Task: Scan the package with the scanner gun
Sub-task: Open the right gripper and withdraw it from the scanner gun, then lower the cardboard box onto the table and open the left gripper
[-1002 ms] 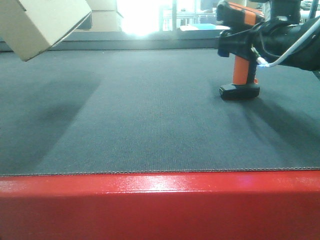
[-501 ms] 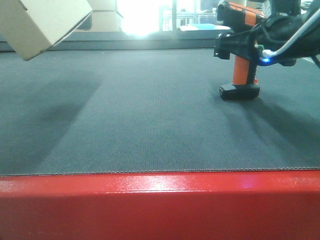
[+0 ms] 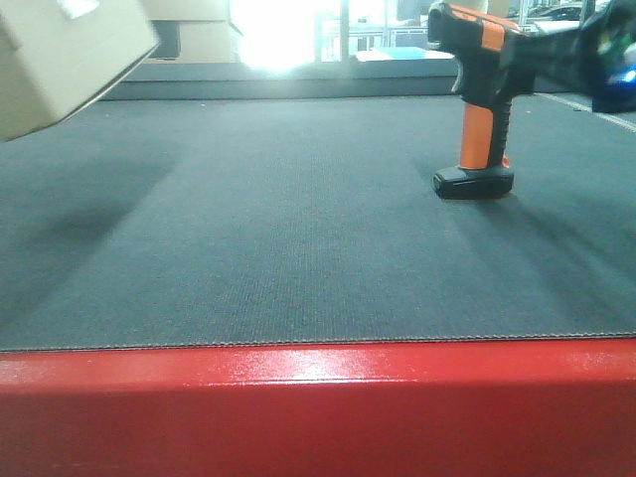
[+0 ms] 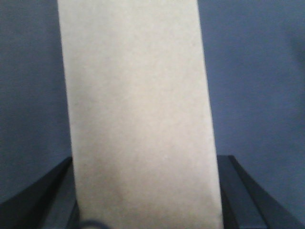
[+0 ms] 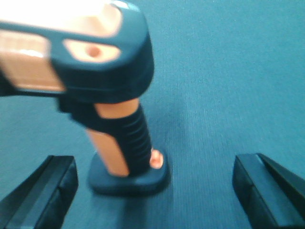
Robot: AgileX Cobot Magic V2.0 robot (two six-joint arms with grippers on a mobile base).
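An orange and black scanner gun (image 3: 477, 104) stands upright on its base on the dark mat at the right. In the right wrist view the scanner gun (image 5: 119, 138) is close, with my right gripper (image 5: 152, 191) open, its fingers wide apart and not touching it. In the front view the right arm (image 3: 606, 55) is blurred at the far right edge, behind the gun. A plain cardboard package (image 3: 60, 60) hangs tilted in the air at the top left. In the left wrist view the package (image 4: 138, 119) fills the frame between the fingers of my left gripper (image 4: 145, 191), which is shut on it.
The dark grey mat (image 3: 298, 229) covers the table, with a red front edge (image 3: 318, 407). Cardboard boxes (image 3: 204, 30) and a bright window stand at the back.
My right gripper has let go of the scanner gun and drawn back to the right; the gun stays standing. The package in my left gripper has shifted left and a little lower.
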